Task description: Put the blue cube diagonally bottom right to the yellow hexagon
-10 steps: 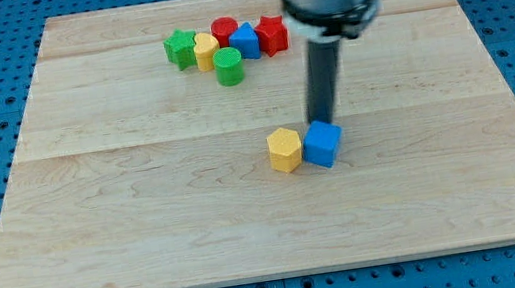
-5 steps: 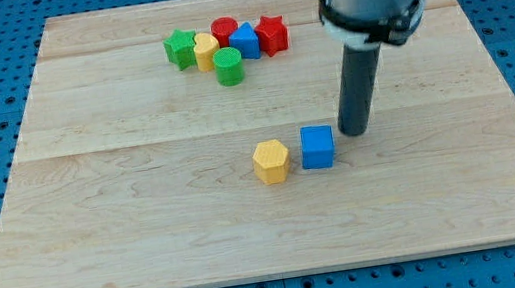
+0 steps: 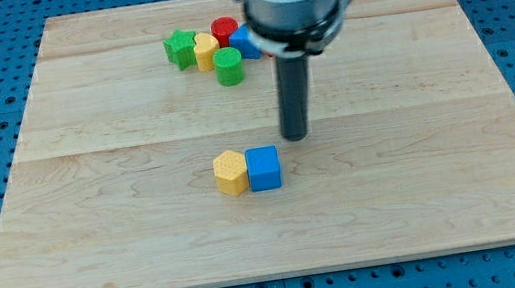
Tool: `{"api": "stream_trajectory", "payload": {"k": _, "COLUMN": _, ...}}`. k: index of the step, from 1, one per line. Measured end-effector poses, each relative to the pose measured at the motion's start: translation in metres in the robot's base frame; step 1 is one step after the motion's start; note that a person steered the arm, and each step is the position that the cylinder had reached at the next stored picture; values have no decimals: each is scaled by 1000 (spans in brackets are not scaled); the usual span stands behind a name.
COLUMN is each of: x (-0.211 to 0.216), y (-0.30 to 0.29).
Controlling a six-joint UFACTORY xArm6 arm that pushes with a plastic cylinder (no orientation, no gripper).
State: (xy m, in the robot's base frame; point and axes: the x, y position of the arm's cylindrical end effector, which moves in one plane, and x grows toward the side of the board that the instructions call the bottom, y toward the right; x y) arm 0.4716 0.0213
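In the camera view my tip (image 3: 295, 137) rests on the wooden board (image 3: 99, 237) just above and to the right of the blue cube (image 3: 264, 168), a small gap between them; I carry no pincer, only this rod, so nothing is clasped. The blue cube sits touching the right side of the yellow hexagon (image 3: 230, 172), level with it (side by side, not diagonal). Below the cube the board runs bare to its bottom edge, and bare wood spreads wide to the cube's right and to the hexagon's left. Well above the cube, near the top edge, huddle a green star (image 3: 180, 48), a yellow block (image 3: 206, 50), a green cylinder (image 3: 228, 65), a red cylinder (image 3: 223, 29) and another blue block (image 3: 242, 41), partly hidden behind my arm.
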Motion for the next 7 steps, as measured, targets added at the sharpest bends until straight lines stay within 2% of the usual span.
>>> {"api": "stream_trajectory", "payload": {"k": 1, "x": 30, "y": -8}}
{"api": "stream_trajectory", "payload": {"k": 3, "x": 6, "y": -8}}
{"api": "stream_trajectory", "payload": {"k": 5, "x": 61, "y": -1}}
{"api": "stream_trajectory", "payload": {"k": 7, "x": -5, "y": 2}}
